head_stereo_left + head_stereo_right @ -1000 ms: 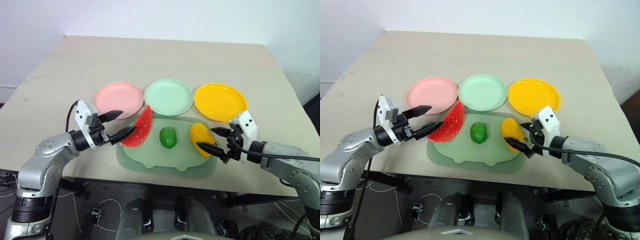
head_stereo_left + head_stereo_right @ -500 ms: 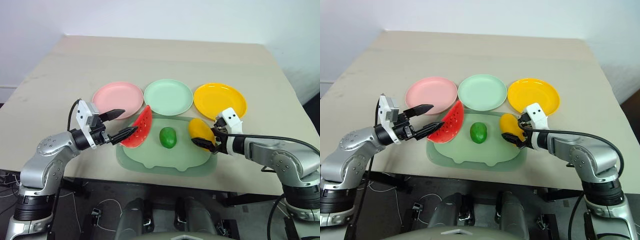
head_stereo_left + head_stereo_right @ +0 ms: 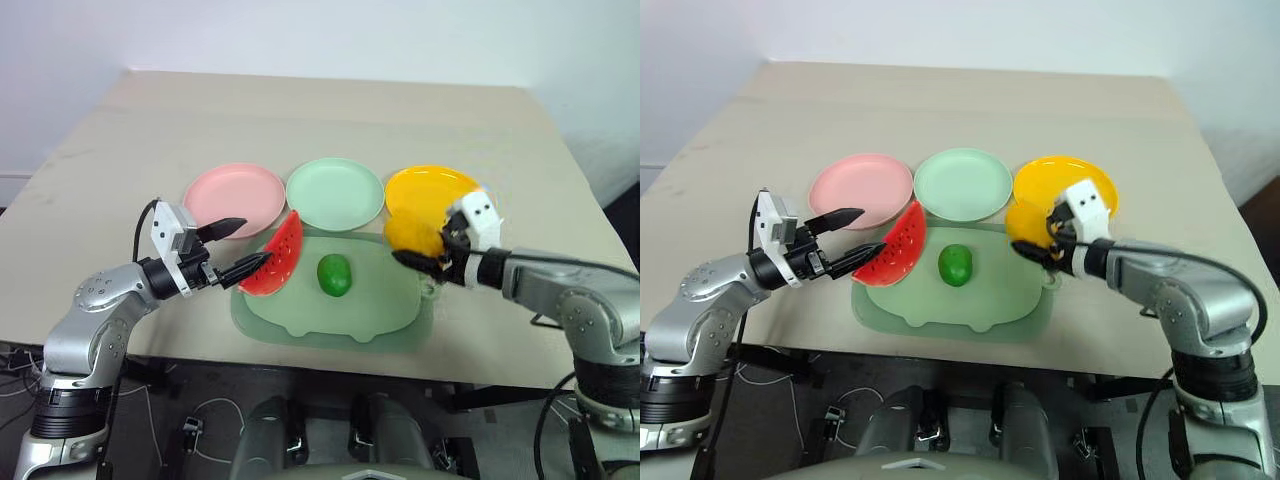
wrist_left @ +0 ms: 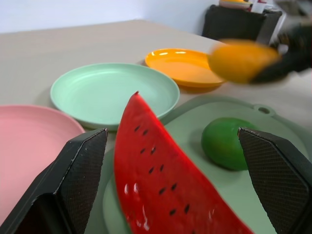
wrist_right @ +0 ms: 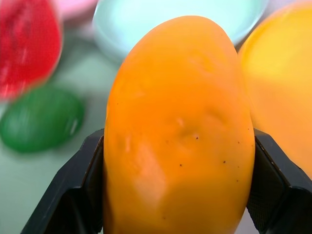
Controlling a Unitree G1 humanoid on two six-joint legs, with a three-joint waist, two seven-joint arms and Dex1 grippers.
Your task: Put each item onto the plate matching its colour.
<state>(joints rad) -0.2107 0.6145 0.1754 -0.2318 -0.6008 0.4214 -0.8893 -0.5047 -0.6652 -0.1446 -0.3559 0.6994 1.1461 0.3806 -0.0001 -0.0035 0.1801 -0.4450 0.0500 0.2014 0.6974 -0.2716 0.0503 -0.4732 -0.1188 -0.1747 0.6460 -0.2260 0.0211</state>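
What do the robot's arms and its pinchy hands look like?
Both arms are shiny silver-grey metal with rounded joints and black bands. Each wrist carries a small white boxy block, and a thin black cable loops along each arm. The left gripper and right gripper each have two black, pointed fingers; up close, the finger pads have a fine criss-cross texture.

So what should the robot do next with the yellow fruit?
Probably carry it a little farther over the yellow plate and let go. The right claw grips the yellow fruit raised at the plate's near edge, and the colours match.
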